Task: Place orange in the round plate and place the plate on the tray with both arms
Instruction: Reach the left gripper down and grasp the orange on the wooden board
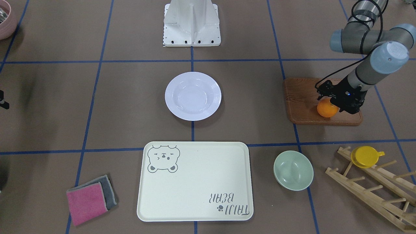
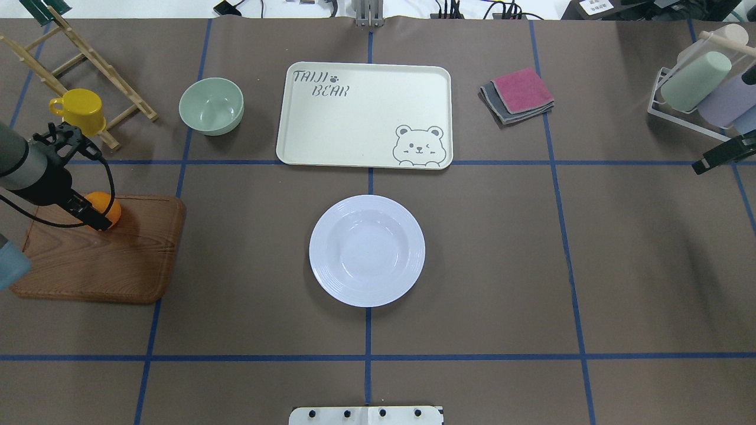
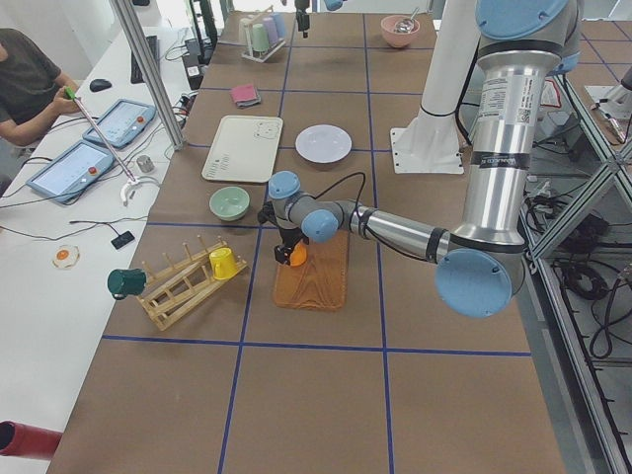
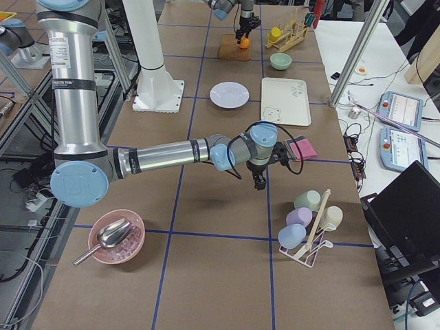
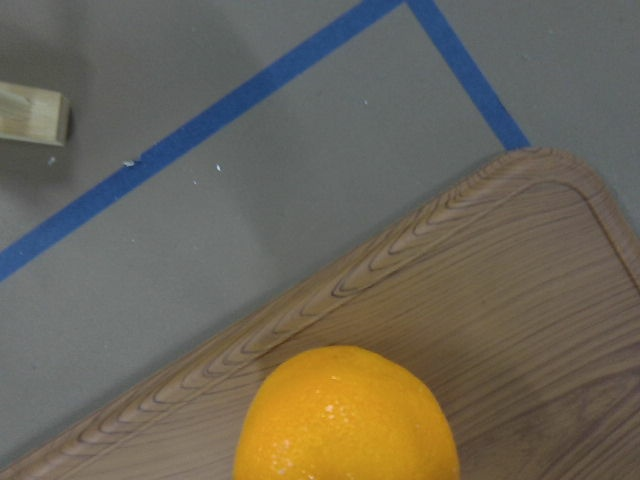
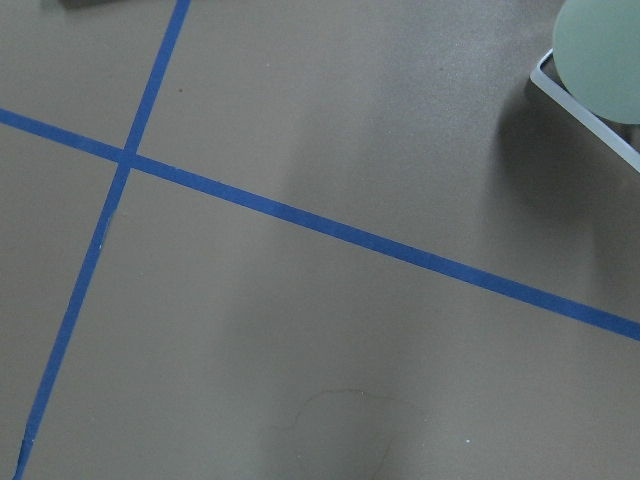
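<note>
The orange rests on a brown wooden board at the table's left end, and it fills the bottom of the left wrist view. My left gripper is tilted down onto it. Its black fingers reach around the fruit and look open. The round plate lies empty at the table's centre. Just beyond it is the empty tray. My right gripper hovers over bare table at the far right; its jaws are wide open.
A pale green bowl stands left of the tray. A yellow cup hangs on a wooden rack. Folded pink and grey cloths lie right of the tray. A cup rack stands at the far right. A person sits beside the table.
</note>
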